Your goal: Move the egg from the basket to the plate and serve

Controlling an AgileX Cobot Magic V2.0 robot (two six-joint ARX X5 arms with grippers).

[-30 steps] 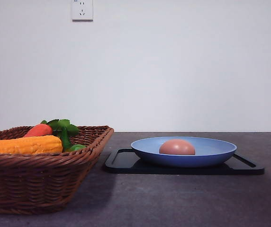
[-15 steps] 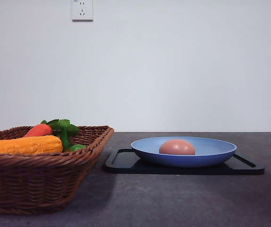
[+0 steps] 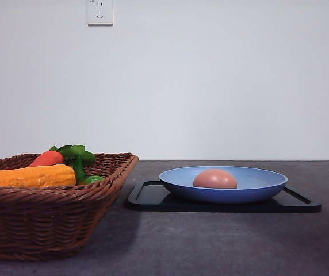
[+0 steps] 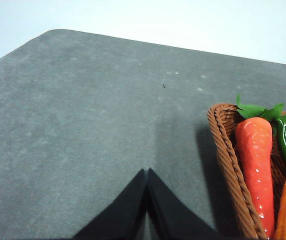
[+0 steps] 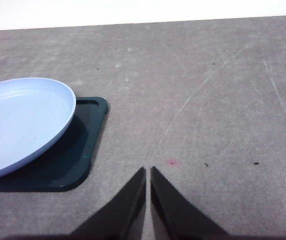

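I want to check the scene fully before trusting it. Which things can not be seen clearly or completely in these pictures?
- Egg: front view, its lower part is hidden by the plate rim.
- Basket: front view, cut off by the left edge; its floor is hidden by its own wall.
- Plate: right wrist view, cut off by the picture edge.
- Carrot: left wrist view, tip cut off by the edge.

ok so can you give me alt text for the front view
A reddish-brown egg lies in a light blue plate that sits on a flat black tray on a dark grey table. To the left stands a woven wicker basket holding a carrot and an orange vegetable, with a white wall behind.
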